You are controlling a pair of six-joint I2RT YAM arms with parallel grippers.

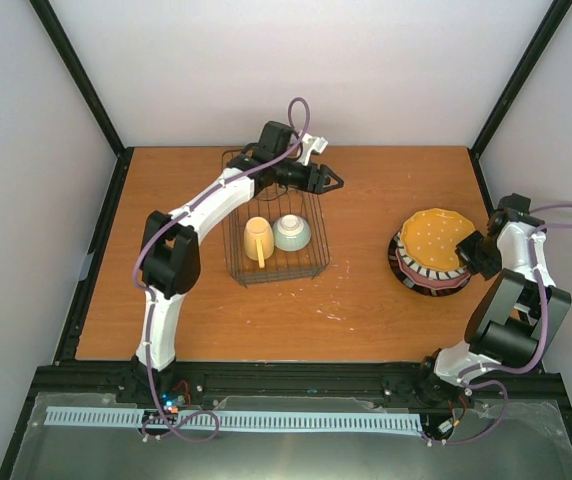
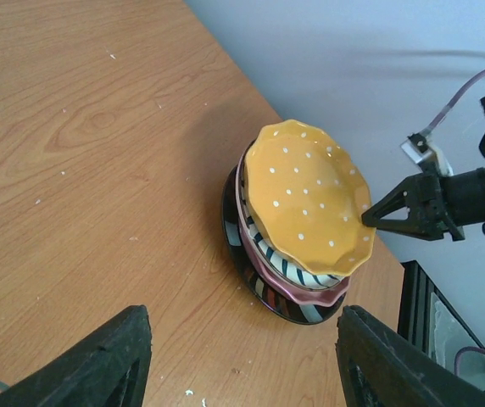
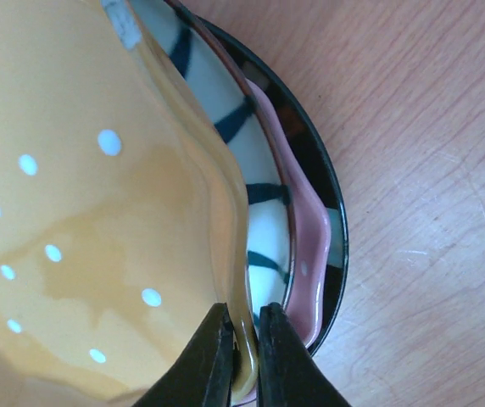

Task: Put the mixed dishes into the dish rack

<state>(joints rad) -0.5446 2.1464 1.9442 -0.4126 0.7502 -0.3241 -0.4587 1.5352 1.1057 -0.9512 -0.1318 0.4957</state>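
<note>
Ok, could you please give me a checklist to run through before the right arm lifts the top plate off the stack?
1. Right gripper shut on the rim of the orange-yellow dotted round plate: ok.
2. Only that plate is pinched; the white plate with dark radial stripes lies outside the fingers: ok.
3. Pink plate and black plate lie underneath in the stack: ok.
4. Free slot in the dark wire dish rack beyond the cream-yellow mug and pale blue-green bowl: cannot tell, the left arm covers it.
5. Left gripper clear of the rack: not ok, it hangs open at the far right corner.
</note>
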